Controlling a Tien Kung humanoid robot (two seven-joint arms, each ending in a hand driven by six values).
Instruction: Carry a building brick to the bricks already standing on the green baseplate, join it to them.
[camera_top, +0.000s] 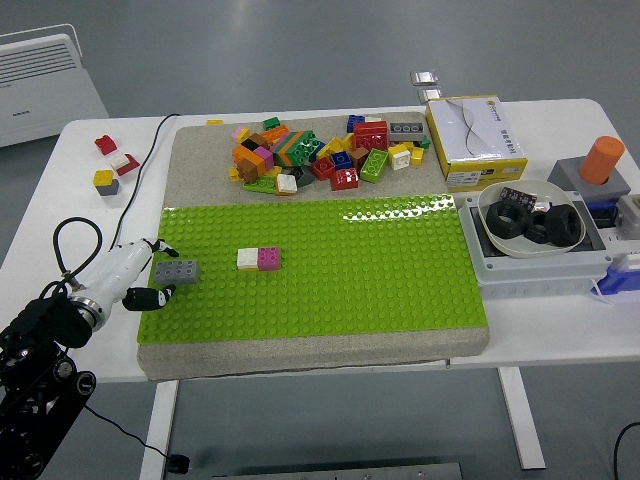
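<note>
The left hand is open at a grey brick at the left edge of the green baseplate, apart from the white and pink bricks.

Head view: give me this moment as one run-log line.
left hand: open at grey brick, at baseplate's left edge | target: white-and-pink bricks on green baseplate | brick apart from target, not joined | right hand: out of view

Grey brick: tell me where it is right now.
In the head view the grey brick sits at the green baseplate's left edge, by the open left hand, left of the white-and-pink bricks.
</note>
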